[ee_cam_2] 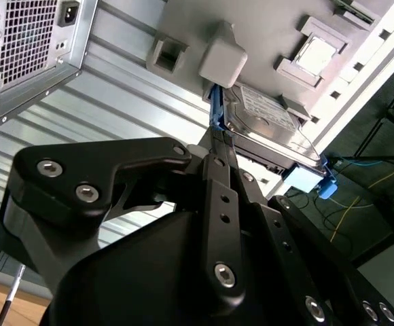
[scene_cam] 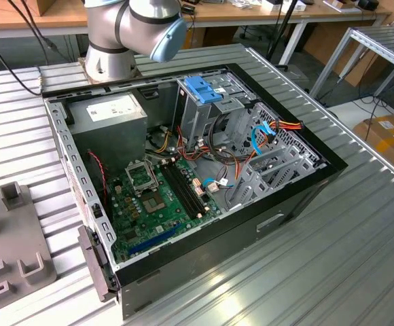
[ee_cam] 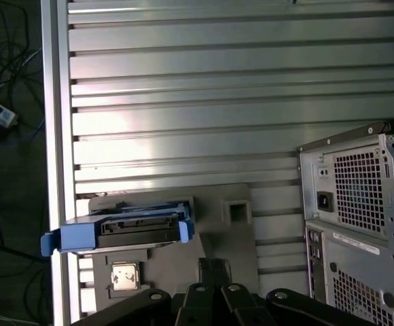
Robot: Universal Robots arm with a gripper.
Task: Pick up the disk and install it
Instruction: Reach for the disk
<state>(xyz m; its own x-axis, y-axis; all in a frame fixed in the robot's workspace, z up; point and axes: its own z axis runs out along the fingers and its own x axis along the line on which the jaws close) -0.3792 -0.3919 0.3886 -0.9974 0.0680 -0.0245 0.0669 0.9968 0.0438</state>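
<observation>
Disk, a flat dark grey metal hard drive framed by a bright blue plastic caddy [ee_cam: 119, 229], lies on the flat grey fixture plate [ee_cam: 231, 251] at the edge of the ribbed silver metal table [ee_cam: 183, 88]. In the exterior view we see the grey arm with its pale blue joint cap [scene_cam: 139, 24] rising beyond the open black computer case [scene_cam: 204, 170]. The black fingers [ee_cam_2: 219, 153] point down at the plate, just beside the disk, drawn narrow together with nothing between them. Bare slats lie open between plate and case. One caddy tab reaches the table's edge rail, with dark floor beyond. The disk's connector end faces the fingers, so it sits crosswise to that edge.
</observation>
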